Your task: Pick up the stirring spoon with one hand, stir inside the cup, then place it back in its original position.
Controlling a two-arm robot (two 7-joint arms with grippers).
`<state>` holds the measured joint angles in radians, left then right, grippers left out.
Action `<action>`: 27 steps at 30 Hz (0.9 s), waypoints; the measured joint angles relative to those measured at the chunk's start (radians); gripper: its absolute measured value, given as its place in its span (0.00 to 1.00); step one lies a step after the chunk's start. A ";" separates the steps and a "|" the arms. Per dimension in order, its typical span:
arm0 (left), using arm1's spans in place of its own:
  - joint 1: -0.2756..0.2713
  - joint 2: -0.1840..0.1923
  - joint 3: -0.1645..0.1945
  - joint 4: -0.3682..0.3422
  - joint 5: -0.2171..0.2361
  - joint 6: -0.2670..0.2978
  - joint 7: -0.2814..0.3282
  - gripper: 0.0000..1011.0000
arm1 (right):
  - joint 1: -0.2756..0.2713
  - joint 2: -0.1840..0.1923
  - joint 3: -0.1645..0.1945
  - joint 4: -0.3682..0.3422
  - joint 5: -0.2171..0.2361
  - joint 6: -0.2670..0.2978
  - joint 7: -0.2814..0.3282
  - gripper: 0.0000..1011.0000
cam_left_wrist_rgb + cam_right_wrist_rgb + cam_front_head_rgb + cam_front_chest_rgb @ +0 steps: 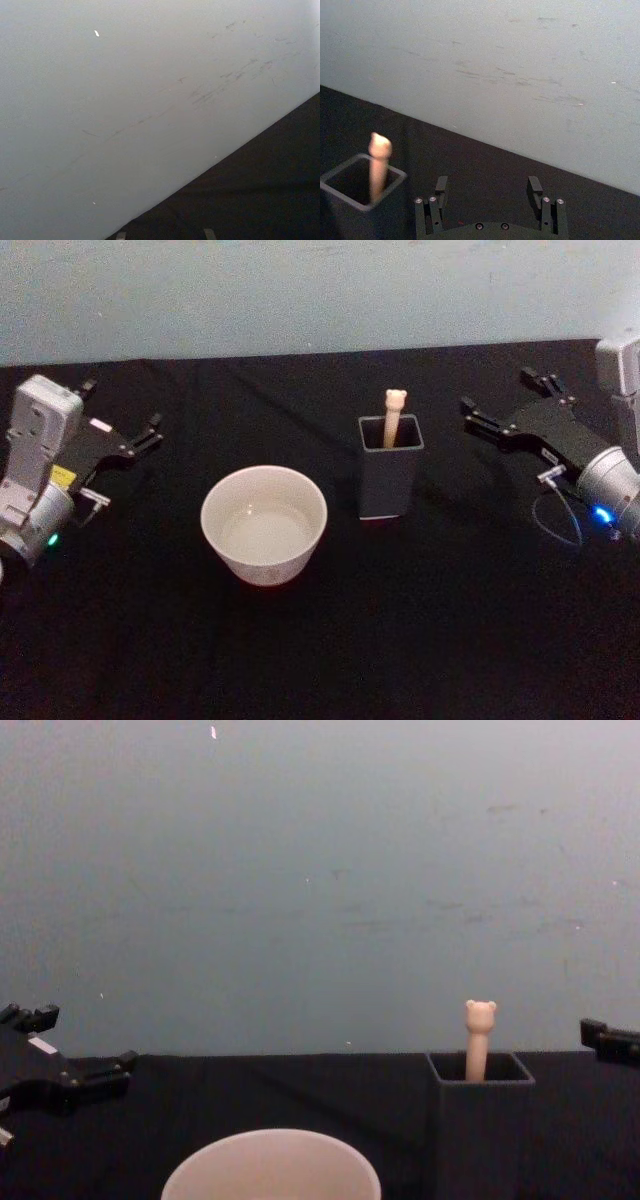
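The stirring spoon (394, 412) stands upright in the dark grey square holder (388, 490), its beige bear-head handle sticking out above the rim; the bowl is hidden inside. Left of the holder sits the wide cream cup (262, 565). My right gripper (497, 388), on its silver wrist with a blue light, hovers open to the right of the holder, apart from it. From the right wrist view, the open gripper (488, 187) points past the spoon handle (379, 165). Far left of the cup, my left gripper (122, 405) rests open with nothing between its fingers.
A black cloth (320, 660) covers the table, with free room in front of the cup and holder. A pale blue-grey wall (320, 870) rises right behind the table's back edge.
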<state>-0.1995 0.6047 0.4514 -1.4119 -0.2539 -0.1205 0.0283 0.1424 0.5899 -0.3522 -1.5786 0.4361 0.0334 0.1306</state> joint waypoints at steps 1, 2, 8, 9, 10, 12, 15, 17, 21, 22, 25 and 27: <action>0.000 0.000 0.000 0.000 0.000 0.000 0.000 0.99 | -0.001 0.000 0.004 -0.008 0.011 0.010 0.010 0.99; 0.000 0.000 0.000 0.000 0.000 0.000 0.000 0.99 | -0.002 -0.001 0.007 -0.015 0.022 0.021 0.021 0.99; 0.000 0.000 0.000 0.000 0.000 0.000 0.000 0.99 | -0.003 -0.004 0.020 -0.060 0.083 0.096 0.092 0.99; 0.000 0.000 0.000 0.000 0.000 0.000 0.000 0.99 | -0.003 -0.004 0.021 -0.065 0.087 0.104 0.099 0.99; 0.000 0.000 0.000 0.000 0.000 0.000 0.000 0.99 | -0.002 -0.005 0.021 -0.072 0.091 0.119 0.111 0.99; 0.000 0.000 0.000 0.000 0.000 0.000 0.000 0.99 | -0.002 -0.007 0.021 -0.077 0.092 0.129 0.121 0.99; 0.000 0.000 0.000 0.000 0.000 0.000 0.000 0.99 | 0.001 -0.010 0.014 -0.084 0.089 0.145 0.139 0.99; 0.000 0.000 0.000 0.000 0.000 0.000 0.000 0.99 | 0.003 -0.015 0.009 -0.087 0.085 0.156 0.151 0.99; 0.000 0.000 0.000 0.000 0.000 0.000 0.000 0.99 | 0.009 -0.024 -0.001 -0.090 0.075 0.174 0.171 0.99; 0.000 0.000 0.000 0.000 0.000 0.000 0.000 0.99 | 0.011 -0.026 -0.002 -0.090 0.074 0.178 0.176 0.99; 0.000 0.000 0.000 0.000 0.000 0.000 0.000 0.99 | 0.020 -0.034 -0.009 -0.087 0.064 0.192 0.187 0.99; 0.000 0.000 0.000 0.000 0.000 0.000 0.000 0.99 | 0.031 -0.043 -0.014 -0.079 0.055 0.204 0.192 0.99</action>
<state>-0.1996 0.6047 0.4514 -1.4120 -0.2539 -0.1205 0.0283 0.1730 0.5466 -0.3662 -1.6578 0.4915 0.2373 0.3226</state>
